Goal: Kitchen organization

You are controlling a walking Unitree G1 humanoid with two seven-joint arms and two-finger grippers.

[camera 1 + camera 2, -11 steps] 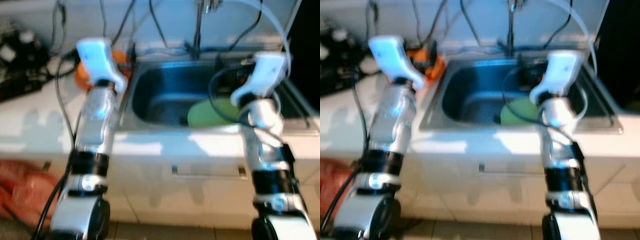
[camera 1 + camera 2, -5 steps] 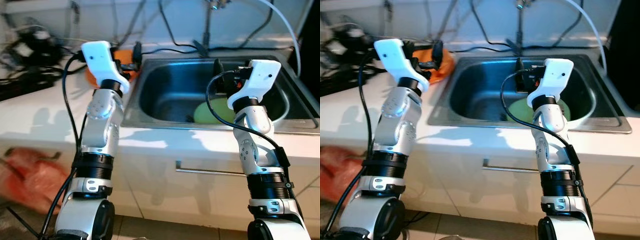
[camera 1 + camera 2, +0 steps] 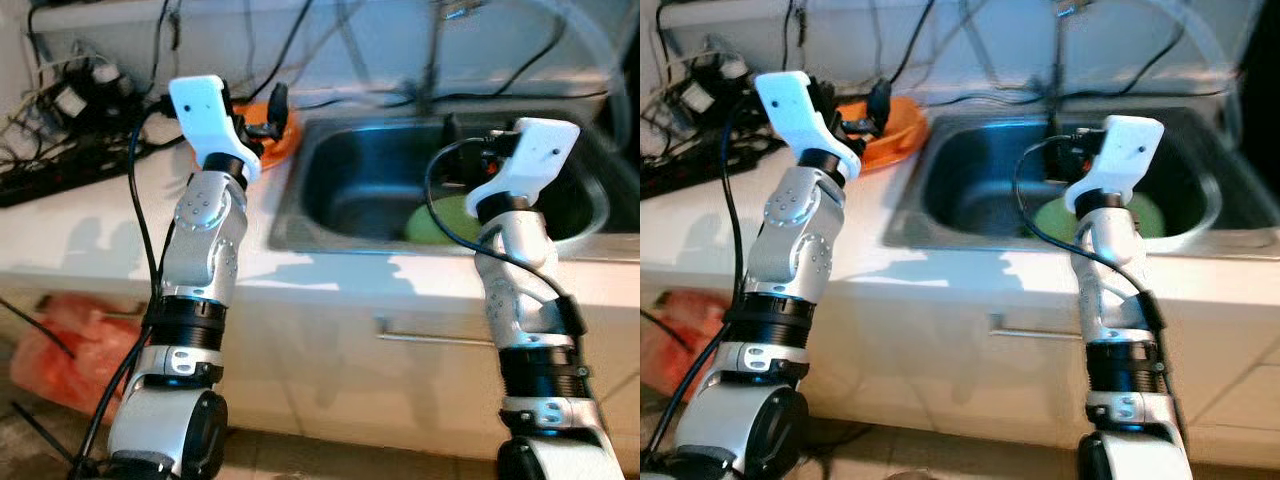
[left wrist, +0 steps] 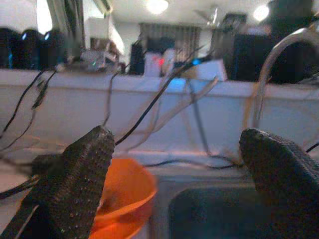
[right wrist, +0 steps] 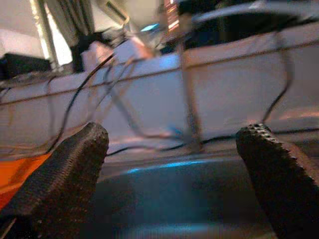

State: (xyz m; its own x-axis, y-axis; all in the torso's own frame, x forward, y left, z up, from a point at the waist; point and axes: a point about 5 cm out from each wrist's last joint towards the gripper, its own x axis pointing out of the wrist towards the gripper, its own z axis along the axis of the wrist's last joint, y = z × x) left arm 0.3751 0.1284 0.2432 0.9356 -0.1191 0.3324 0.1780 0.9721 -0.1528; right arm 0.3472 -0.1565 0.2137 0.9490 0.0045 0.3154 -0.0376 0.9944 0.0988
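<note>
Compared with half a second ago, the whole picture has slid to the right, so the camera has turned a little to the left; the things themselves have not moved on the worktop. The red bag under the worktop now shows more fully, and the picture is a little softer than before. Both arms keep the same raised pose.

The white worktop (image 3: 90,235) runs across the scene, with a white drawer front and its metal handle (image 3: 435,340) below the front edge. Behind the back edge stands a light wall, and many black cables (image 3: 60,150) lie along the back left part of the worktop. The steel sink (image 3: 345,195) is set into the right half of the worktop, with the tap (image 3: 432,50) at its back edge. A red plastic bag (image 3: 70,350) hangs from a handle at the left, under the worktop.

Inside the sink, at its front right part, lies a green plate (image 3: 440,220). An orange bowl (image 3: 885,140) stands on the worktop, just beside the back left corner of the sink.

The left gripper (image 4: 174,169) is held above the worktop near the orange bowl, its fingers wide apart and holding nothing. The right gripper (image 5: 174,164) is held over the sink, above the green plate, fingers also spread wide and empty.
</note>
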